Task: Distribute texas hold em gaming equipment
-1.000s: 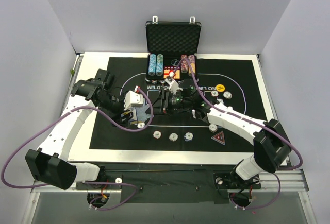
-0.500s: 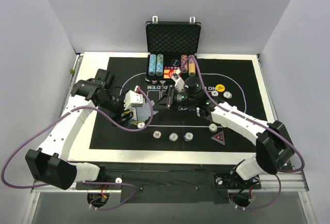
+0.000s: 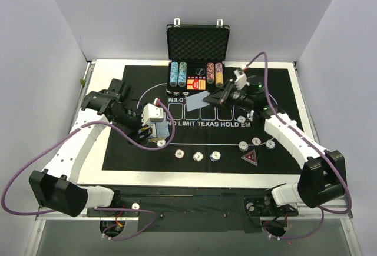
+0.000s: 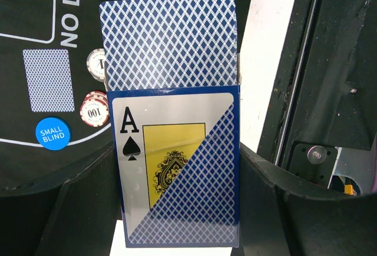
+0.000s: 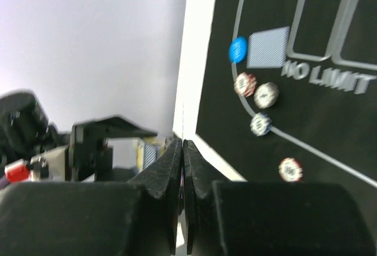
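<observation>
My left gripper (image 3: 152, 131) is shut on the card deck (image 4: 177, 168), a blue box with an ace of spades, held above the mat's left side. Blue-patterned cards (image 4: 171, 41) stick out of its top. My right gripper (image 3: 214, 97) is shut on one card (image 3: 197, 100) and holds it above the mat near the case. In the right wrist view the card is edge-on between the shut fingers (image 5: 174, 159). One card (image 4: 49, 79) lies on the mat beside the blue disc (image 4: 52, 133). Striped chips (image 3: 198, 156) and the black-red triangular marker (image 3: 250, 158) lie along the mat's near side.
The open black case (image 3: 198, 44) with chip columns stands at the back centre. The black mat (image 3: 118, 150) with white lettering covers the table. More chips (image 3: 257, 141) lie under the right arm, and two (image 4: 94, 110) next to the blue disc.
My right gripper has drawn away from the deck and moved right and toward the case with a card in it. The left arm has stayed still.
</observation>
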Motion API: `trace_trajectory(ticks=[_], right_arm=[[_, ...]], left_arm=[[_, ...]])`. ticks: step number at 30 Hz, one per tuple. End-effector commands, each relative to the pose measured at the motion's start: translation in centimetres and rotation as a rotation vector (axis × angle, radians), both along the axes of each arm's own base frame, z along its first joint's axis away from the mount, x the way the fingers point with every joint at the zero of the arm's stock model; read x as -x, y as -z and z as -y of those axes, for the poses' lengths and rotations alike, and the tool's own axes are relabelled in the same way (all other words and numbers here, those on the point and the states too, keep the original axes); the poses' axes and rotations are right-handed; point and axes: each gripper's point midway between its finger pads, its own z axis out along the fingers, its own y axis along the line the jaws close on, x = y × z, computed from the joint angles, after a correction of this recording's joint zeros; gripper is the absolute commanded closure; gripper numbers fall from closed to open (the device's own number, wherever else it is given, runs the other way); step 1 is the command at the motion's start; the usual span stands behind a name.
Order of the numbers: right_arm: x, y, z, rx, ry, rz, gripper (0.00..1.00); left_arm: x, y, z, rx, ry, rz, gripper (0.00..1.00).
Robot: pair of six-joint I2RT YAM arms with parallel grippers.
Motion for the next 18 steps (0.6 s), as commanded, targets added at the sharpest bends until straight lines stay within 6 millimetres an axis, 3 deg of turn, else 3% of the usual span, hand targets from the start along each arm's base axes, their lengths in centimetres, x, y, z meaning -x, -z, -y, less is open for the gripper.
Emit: trace_trajectory(ticks=[1, 4, 5, 6, 7, 8, 10, 11, 12, 13, 14, 15, 16, 18], right_arm=[[-3.7, 2.3, 5.8, 0.078, 0.181, -0.025, 1.0], [-6.8, 6.4, 10.7, 0.209, 0.351, -0.093, 1.0], [-7.9, 6.8, 12.5, 0.223, 0.404, -0.105, 1.0], [-8.7, 8.8, 13.6, 0.271, 0.438, -0.143, 1.0], [-9.6, 8.9, 14.8, 0.285, 0.47, -0.142, 1.0], [-10.3, 10.7, 16.3, 0.334, 0.502, -0.181, 1.0], [-11.8, 12.0, 18.2, 0.394, 0.545, -0.194, 1.0], [-12.6, 12.1, 18.8, 0.406, 0.558, -0.192, 1.0], [-13.1, 13.4, 19.7, 0.436, 0.575, -0.227, 1.0], [-14.1, 12.9, 20.0, 0.444, 0.586, -0.213, 1.0], [-14.2, 14.4, 20.2, 0.468, 0.582, -0.255, 1.0], [-14.7, 14.1, 20.4, 0.482, 0.579, -0.256, 1.0], [-14.6, 15.6, 20.6, 0.503, 0.574, -0.297, 1.0], [-15.3, 16.5, 20.2, 0.506, 0.557, -0.309, 1.0]], left_arm=[[-0.7, -2.2, 1.0, 0.064, 0.021, 0.067, 0.97], [-0.6, -2.2, 1.1, 0.068, 0.022, 0.066, 0.97], [-0.6, -2.2, 1.1, 0.067, 0.022, 0.063, 0.97], [-0.6, -2.2, 1.1, 0.067, 0.023, 0.065, 0.97], [-0.6, -2.2, 1.1, 0.069, 0.025, 0.067, 0.97], [-0.6, -2.2, 1.1, 0.07, 0.026, 0.065, 0.97], [-0.6, -2.3, 1.1, 0.07, 0.027, 0.068, 0.96], [-0.6, -2.3, 1.1, 0.068, 0.028, 0.068, 0.97], [-0.6, -2.3, 1.1, 0.068, 0.028, 0.068, 0.97], [-0.6, -2.3, 1.1, 0.069, 0.028, 0.069, 0.97], [-0.6, -2.3, 1.1, 0.07, 0.028, 0.069, 0.97], [-0.6, -2.4, 1.1, 0.071, 0.029, 0.071, 0.97], [-0.6, -2.3, 1.1, 0.069, 0.029, 0.07, 0.96], [-0.6, -2.3, 1.1, 0.067, 0.029, 0.07, 0.97]])
